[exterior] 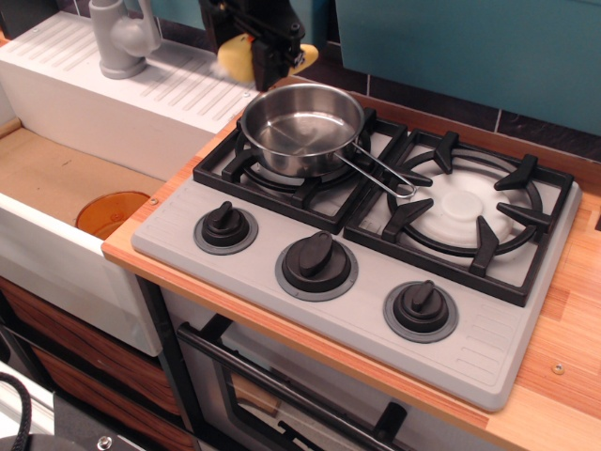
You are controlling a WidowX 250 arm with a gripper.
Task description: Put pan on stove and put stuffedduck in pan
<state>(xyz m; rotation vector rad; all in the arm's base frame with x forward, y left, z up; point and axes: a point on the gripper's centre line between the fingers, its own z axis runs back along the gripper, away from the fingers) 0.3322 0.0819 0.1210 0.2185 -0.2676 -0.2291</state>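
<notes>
The shiny steel pan [300, 127] sits on the left burner grate of the grey stove [470, 329], its wire handle [380, 174] pointing right and forward. My black gripper [266, 58] hangs just behind and left of the pan, shut on the yellow stuffedduck [237, 56]. The duck's yellow body shows on both sides of the fingers [266, 66], held in the air above the pan's back-left rim. Its beak is hidden.
A white sink unit [103, 103] with a ribbed drainboard and grey tap [117, 38] stands left of the stove. An orange disc [111, 211] lies in the basin. The right burner grate [465, 211] is bare. A dark tiled wall stands behind.
</notes>
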